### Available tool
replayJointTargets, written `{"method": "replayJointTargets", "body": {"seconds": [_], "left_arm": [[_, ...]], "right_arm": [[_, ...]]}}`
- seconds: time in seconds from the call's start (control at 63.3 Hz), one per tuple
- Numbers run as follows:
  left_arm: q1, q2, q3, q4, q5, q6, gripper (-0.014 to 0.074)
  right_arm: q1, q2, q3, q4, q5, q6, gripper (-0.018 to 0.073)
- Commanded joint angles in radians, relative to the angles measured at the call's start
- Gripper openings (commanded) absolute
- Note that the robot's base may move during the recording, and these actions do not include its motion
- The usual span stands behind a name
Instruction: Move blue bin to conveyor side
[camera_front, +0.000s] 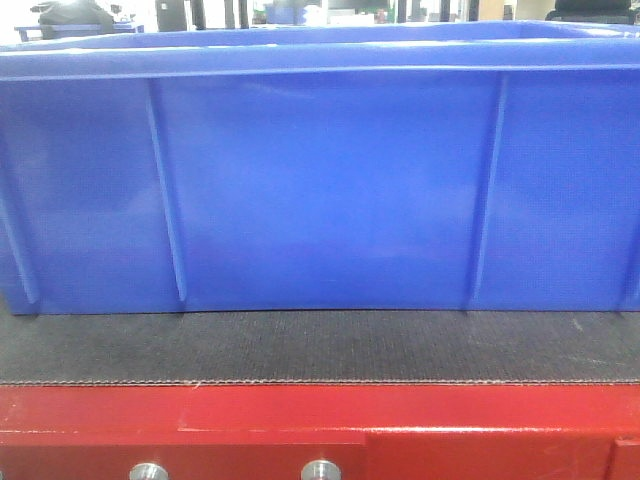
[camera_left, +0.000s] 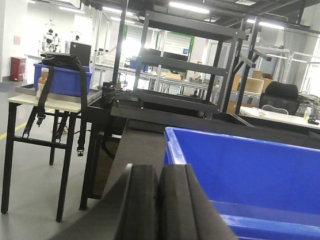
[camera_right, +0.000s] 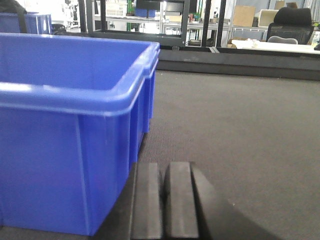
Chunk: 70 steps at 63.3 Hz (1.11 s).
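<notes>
Glossy plastic blue bin, prob. rubbery conveyor

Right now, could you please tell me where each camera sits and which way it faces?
Front view: low at the belt's near edge, facing the blue bin side wall on the conveyor; no robot parts.
Left wrist: behind the shut left tool, beside the bin's left end.
Right wrist: behind the shut right tool, by the bin's right end.
All share the bin.

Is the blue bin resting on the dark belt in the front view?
Yes, the blue bin sits directly on the conveyor, above its red frame.
</notes>
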Motion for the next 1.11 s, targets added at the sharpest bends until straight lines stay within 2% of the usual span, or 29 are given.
{"method": "replayJointTargets", "body": {"seconds": [0.0,0.158,0.284,1.089], "left_arm": [[0.002,-0.004,0.002,0.005,-0.014,-0.004,-0.0017],[0.002,-0.004,0.002,0.005,-0.012,-0.004,-0.0017],[0.002,-0.004,0.002,0.005,-0.012,-0.004,-0.0017],[0.002,-0.004,0.002,0.005,-0.012,-0.004,-0.0017]], "right_arm": [[-0.002,-0.006,0.015,0.011,-0.135,0.016,-0.0088],[-0.002,-0.006,0.015,0.011,-0.089,0.022,-0.0088],[-0.002,-0.006,0.015,0.011,-0.066,0.075,-0.0088],[-0.002,-0.006,0.015,0.011,-0.068,0.075,-0.0088]]}}
